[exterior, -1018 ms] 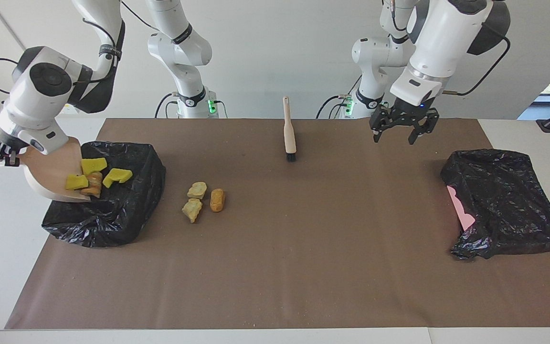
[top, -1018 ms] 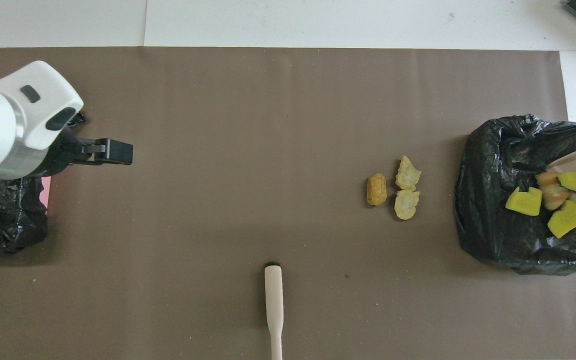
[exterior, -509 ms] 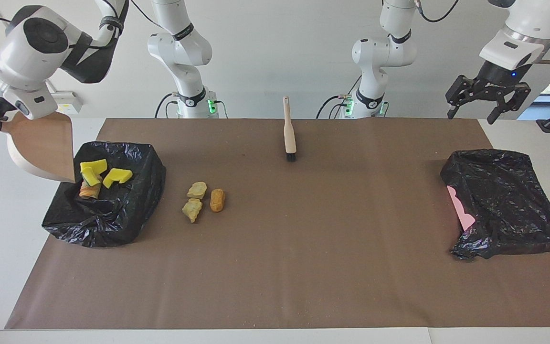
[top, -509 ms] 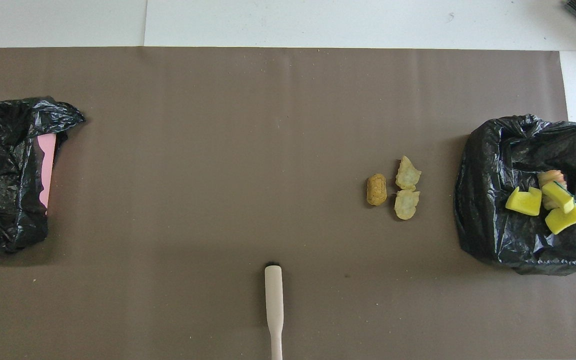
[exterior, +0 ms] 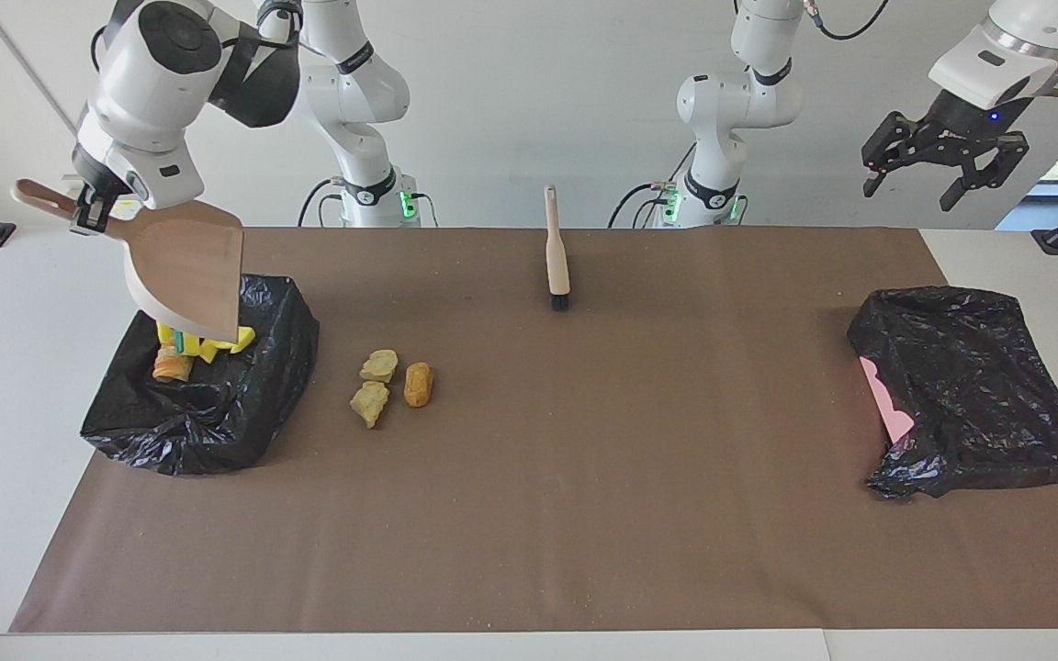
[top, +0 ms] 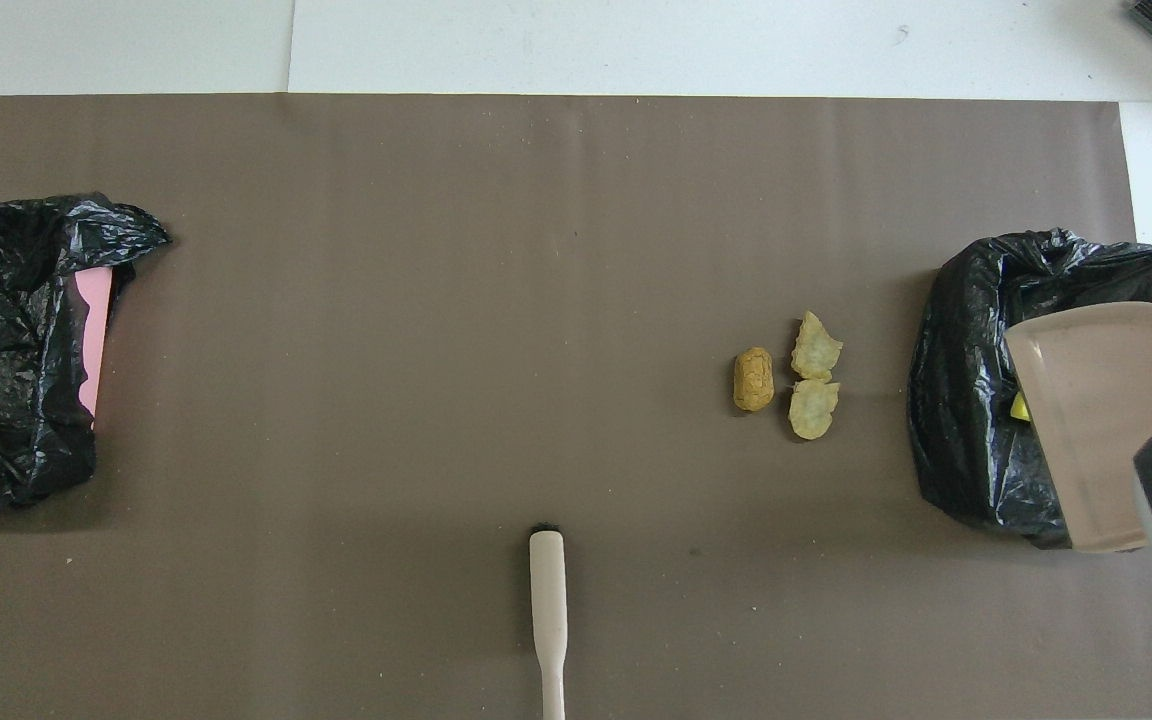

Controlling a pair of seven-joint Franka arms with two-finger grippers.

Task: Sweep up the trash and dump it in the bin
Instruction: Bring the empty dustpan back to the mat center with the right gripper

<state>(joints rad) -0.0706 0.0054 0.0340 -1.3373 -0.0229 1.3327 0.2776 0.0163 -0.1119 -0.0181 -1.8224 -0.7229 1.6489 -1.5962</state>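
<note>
The right hand [exterior: 88,213], clenched on the empty dustpan [exterior: 187,275], hung over the bin [exterior: 244,404] holding four scraps [exterior: 173,364], three lumps [exterior: 391,381] beside it awaited sweeping with the brush [exterior: 555,250], and the left hand [exterior: 942,170] waited released.

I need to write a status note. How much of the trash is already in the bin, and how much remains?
Done: yellow pieces and a striped chunk lie in the black-lined bin. In hand: the right gripper holds the dustpan above it; the left gripper waits open. Left: three bread-like lumps beside the bin; the brush lies unused.
</note>
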